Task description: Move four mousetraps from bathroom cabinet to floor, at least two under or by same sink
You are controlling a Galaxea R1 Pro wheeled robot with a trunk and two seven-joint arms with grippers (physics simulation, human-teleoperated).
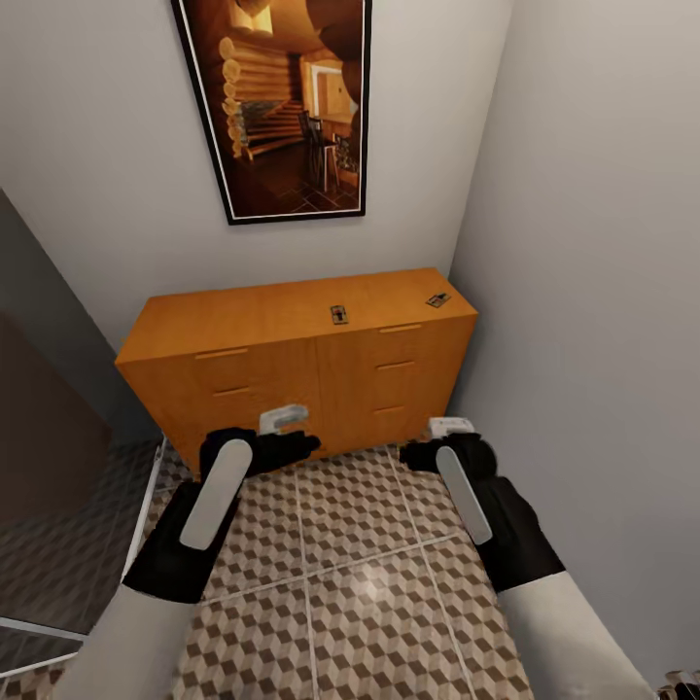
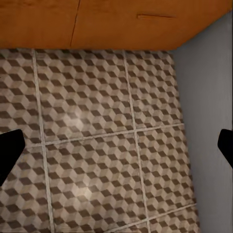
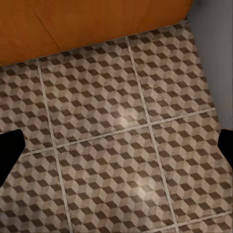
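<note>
The orange-brown cabinet (image 1: 292, 360) stands against the back wall, in a corner. Two mousetraps lie on its top: one near the middle (image 1: 338, 314) and one at the right end (image 1: 438, 299). No other mousetraps can be seen. In the head view both arms hang low in front of the drawer fronts, the left gripper (image 1: 283, 420) and right gripper (image 1: 451, 427) over the cube-patterned bathroom floor (image 1: 360, 544). In the left wrist view the left gripper (image 2: 116, 150) is open, its dark fingertips (image 2: 8, 153) far apart over bare tiles. The right gripper (image 3: 116, 150) is open too, holding nothing.
A grey wall (image 1: 603, 340) closes the right side tight against the cabinet. The glass-walled shower with its dark floor (image 1: 58, 544) lies at the left. A framed picture (image 1: 282, 107) hangs above the cabinet. The cabinet front (image 2: 111, 22) borders the tiles.
</note>
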